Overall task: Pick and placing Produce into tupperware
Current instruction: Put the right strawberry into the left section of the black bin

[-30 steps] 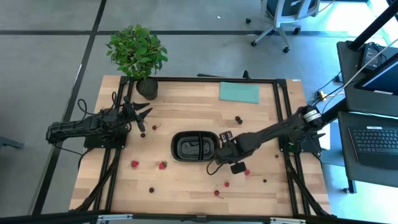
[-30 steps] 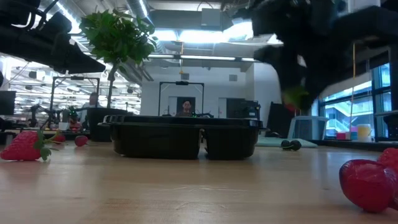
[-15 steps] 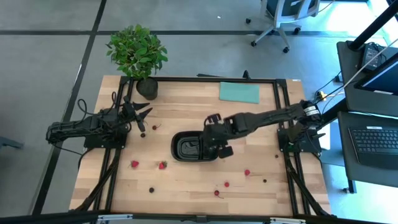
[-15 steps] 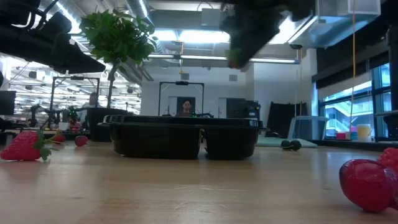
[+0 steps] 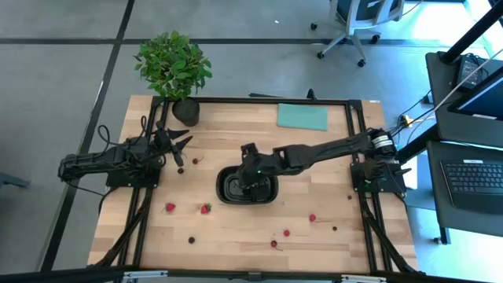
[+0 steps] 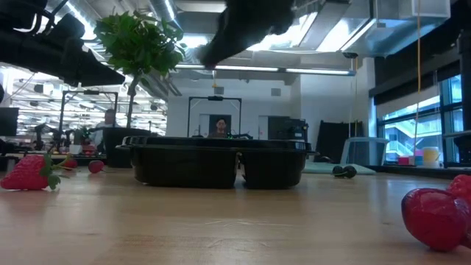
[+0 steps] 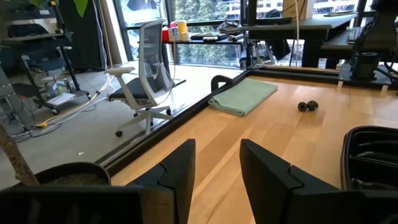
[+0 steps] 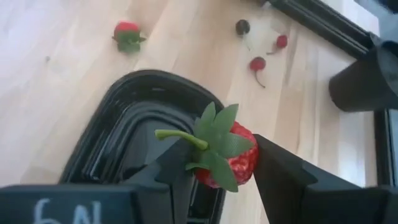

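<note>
My right gripper [image 5: 250,170] hangs over the black two-compartment tray [image 5: 236,191], shut on a red strawberry [image 8: 231,157] with a green top. In the right wrist view the tray [image 8: 118,143] lies below the berry. More produce is scattered on the wood: strawberries [image 5: 170,207] [image 5: 206,209] [image 5: 312,218], dark berries [image 5: 302,151] [image 5: 191,240]. My left gripper [image 7: 214,167] waits open near the table's left edge [image 5: 178,146], touching nothing. In the low view the tray [image 6: 221,162] stands on the table, with the right gripper [image 6: 243,22] dark above it. My right gripper pinches the strawberry by its red sides [image 8: 247,157] between the two fingers [image 8: 175,167], with the green top and stem [image 8: 214,140] turned toward the wrist camera. The fingers come from above, slanting down. The berry is lifted clear, over the tray.
A leafy potted plant [image 5: 174,69] stands at the far left corner and a teal cloth [image 5: 302,116] lies at the far edge. Black frame rails [image 5: 357,141] run along the table's sides. Bare wood lies on the near side of the tray. A person shows far off in the room [image 6: 220,126].
My right gripper has carried the strawberry from the table near the tray's near-right corner toward the table's left and slightly toward the far edge, ending over the tray. It has stayed shut on the berry. The tray and the scattered fruit have not moved.
</note>
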